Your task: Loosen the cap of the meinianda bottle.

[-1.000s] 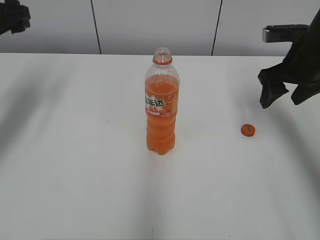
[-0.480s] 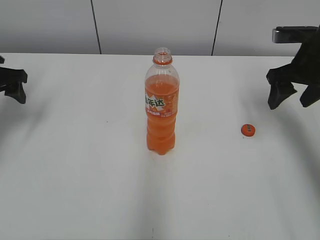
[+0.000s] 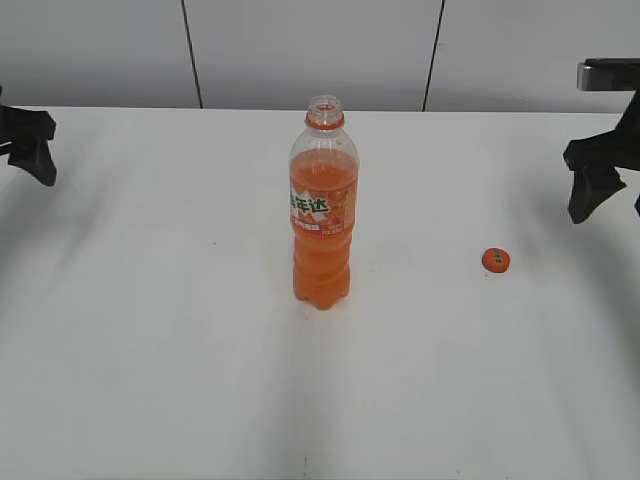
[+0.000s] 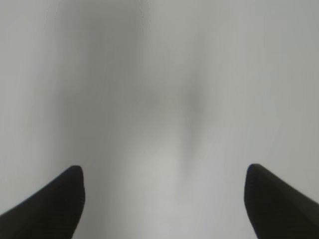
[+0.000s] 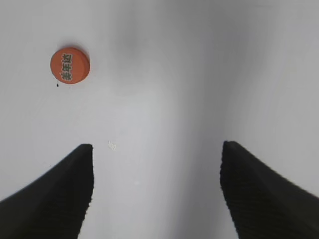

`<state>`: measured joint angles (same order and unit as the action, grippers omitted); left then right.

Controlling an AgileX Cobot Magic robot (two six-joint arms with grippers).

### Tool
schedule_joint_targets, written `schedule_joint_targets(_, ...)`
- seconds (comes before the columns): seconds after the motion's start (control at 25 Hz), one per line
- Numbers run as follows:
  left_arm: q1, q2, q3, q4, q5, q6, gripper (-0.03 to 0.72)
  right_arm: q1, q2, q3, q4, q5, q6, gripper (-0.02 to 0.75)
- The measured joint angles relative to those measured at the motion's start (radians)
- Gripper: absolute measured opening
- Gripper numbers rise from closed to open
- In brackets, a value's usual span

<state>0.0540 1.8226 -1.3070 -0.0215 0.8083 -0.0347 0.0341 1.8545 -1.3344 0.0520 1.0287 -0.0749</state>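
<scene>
The meinianda bottle [image 3: 324, 210] stands upright in the middle of the white table, its neck open with no cap on it. The orange cap [image 3: 496, 260] lies flat on the table to the bottle's right; it also shows in the right wrist view [image 5: 69, 65]. My right gripper [image 3: 608, 200] is open and empty at the right edge, above and beyond the cap; its jaws [image 5: 157, 186] frame bare table. My left gripper [image 3: 30, 150] is at the far left edge, far from the bottle; its jaws [image 4: 164, 199] are open and empty over bare table.
The white table [image 3: 150, 330] runs across the whole view, with a grey panelled wall [image 3: 300, 50] behind it. Nothing else stands on the table besides the bottle and the cap.
My right gripper has moved away to the right, off the cap's side. My left gripper came down at the far left edge, then rose slightly. The bottle and cap have not moved.
</scene>
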Motion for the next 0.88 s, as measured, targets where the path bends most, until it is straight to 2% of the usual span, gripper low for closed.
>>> schedule_joint_targets(0.4,0.000,-0.128,-0.005,0.021,0.058,0.003,0.590,0.000,-0.123,0.000,-0.020,0.028,0.001,0.592)
schedule_joint_targets(0.88,0.000,-0.496,-0.005,0.034,0.177,0.035,0.590,0.001,-0.379,-0.001,-0.029,0.113,-0.019,0.592)
